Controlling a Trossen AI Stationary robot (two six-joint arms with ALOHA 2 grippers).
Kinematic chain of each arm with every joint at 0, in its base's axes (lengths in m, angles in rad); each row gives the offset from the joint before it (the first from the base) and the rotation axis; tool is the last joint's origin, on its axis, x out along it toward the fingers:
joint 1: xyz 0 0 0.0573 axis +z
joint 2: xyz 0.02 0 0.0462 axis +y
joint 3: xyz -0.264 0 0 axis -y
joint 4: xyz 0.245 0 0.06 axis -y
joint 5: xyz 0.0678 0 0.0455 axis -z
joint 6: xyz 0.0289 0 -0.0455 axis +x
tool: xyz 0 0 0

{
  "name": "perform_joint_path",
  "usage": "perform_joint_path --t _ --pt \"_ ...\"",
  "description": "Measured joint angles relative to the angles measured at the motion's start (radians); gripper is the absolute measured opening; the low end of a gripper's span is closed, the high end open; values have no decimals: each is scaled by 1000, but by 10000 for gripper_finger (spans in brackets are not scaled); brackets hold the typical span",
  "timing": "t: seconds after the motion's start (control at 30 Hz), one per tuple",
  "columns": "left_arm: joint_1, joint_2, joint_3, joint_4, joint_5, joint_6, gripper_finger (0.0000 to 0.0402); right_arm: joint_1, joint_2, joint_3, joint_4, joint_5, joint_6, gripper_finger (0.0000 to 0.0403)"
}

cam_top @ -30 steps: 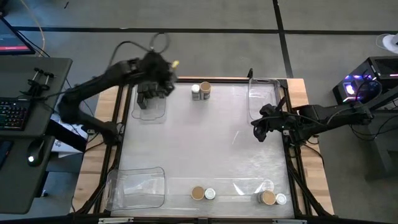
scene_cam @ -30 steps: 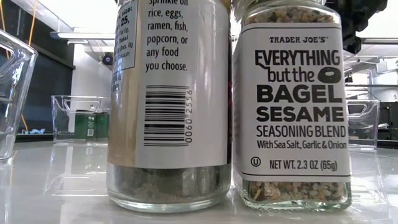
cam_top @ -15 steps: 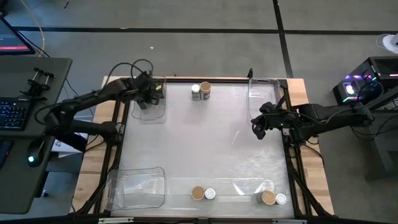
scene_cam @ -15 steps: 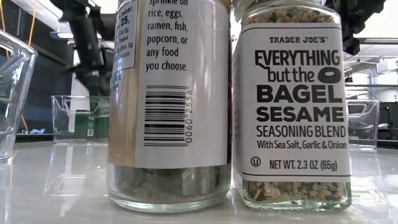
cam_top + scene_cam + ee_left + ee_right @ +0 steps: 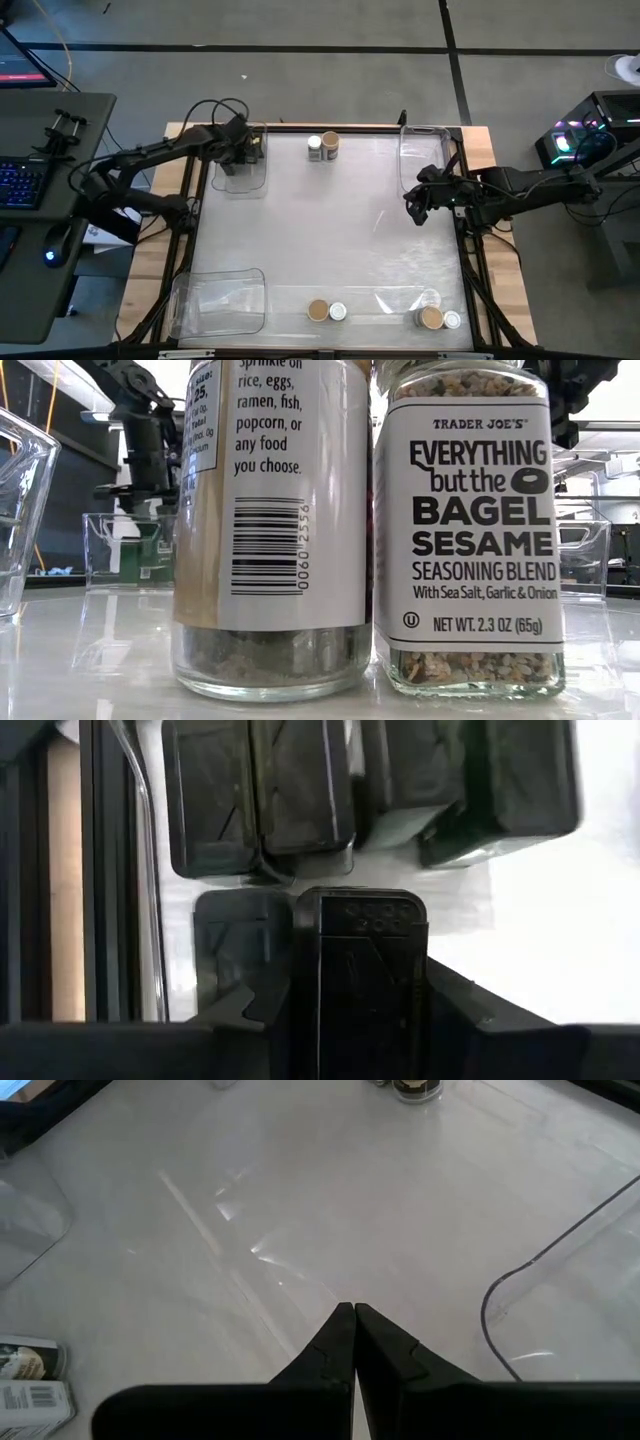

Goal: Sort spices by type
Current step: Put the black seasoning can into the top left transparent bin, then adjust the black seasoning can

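Since the frame of a second ago, the left arm has been lowered from above the far-left clear bin [image 5: 240,178] so that the left end effector [image 5: 243,148] now sits low over that bin, while the right arm has hardly been shifted. A black boxy spice tin [image 5: 365,970] is seen between the open left fingers [image 5: 455,1020], just short of the other black tins [image 5: 260,790] already packed side by side in the bin. Such a tin is judged light and rigid, with flat smooth sides that could slip, so it is best taken across its two broad faces, near the middle. The round jars are judged heavier, hard and breakable, probably glass, and would be better gripped around the body below the lid than by the lid itself. One white-topped jar and one tan-topped jar [image 5: 329,146] stand touching at the far edge of the worktop [image 5: 330,240]; two more pairs [image 5: 327,311] stand along the near edge, one pair filling the low view as a bagel seasoning jar [image 5: 468,530] beside a barcoded jar [image 5: 270,530]. The right end effector [image 5: 415,211] is held closed and empty beside the far-right bin [image 5: 420,160].
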Motion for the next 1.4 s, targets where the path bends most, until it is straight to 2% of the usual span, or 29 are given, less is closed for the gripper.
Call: perform_joint_path --t 0.2,0.63,0.97,1.03,1.13,1.2,1.4 --pt "8 28 0 0 -13 27 149 0 0 0 0 -2 -1 0" --pt "17 5 3 18 -25 42 159 0 0 0 0 -2 2 0" --pt "53 -39 147 44 -33 108 156 0 0 0 0 -2 14 0" --pt "53 -26 149 75 6 151 136 0 0 0 0 -2 18 0" --pt "33 13 148 81 92 142 59 0 0 0 0 -1 18 0" --pt "-6 36 148 89 105 141 16 0 0 0 0 -1 18 0" --pt "-99 102 148 88 116 181 2 0 0 0 0 -1 18 0"
